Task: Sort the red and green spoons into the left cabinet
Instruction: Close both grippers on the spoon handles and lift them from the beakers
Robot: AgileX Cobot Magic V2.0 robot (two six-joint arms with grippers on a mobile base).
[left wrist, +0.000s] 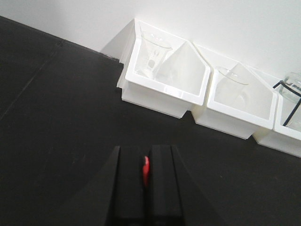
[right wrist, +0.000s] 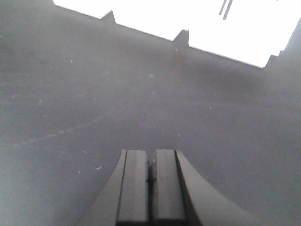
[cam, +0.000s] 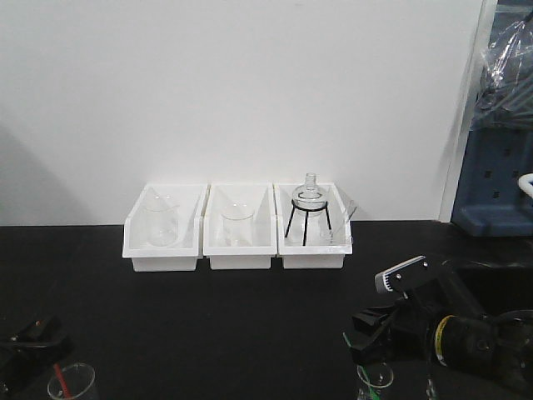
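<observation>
While the fingers of the left gripper (left wrist: 146, 153) clamp the red spoon (left wrist: 146, 168) above the black worktop (left wrist: 56, 117) in the wrist view, only the front view shows the beaker (cam: 73, 385) beneath; the fingers of the right gripper (right wrist: 151, 155) pinch a thin dark strip (right wrist: 151, 172).

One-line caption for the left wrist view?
Left gripper shut on the red spoon over the black tabletop, white bins of glassware behind.

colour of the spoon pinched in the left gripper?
Red. The spoon shows best in the left wrist view, clamped in the left gripper.
</observation>
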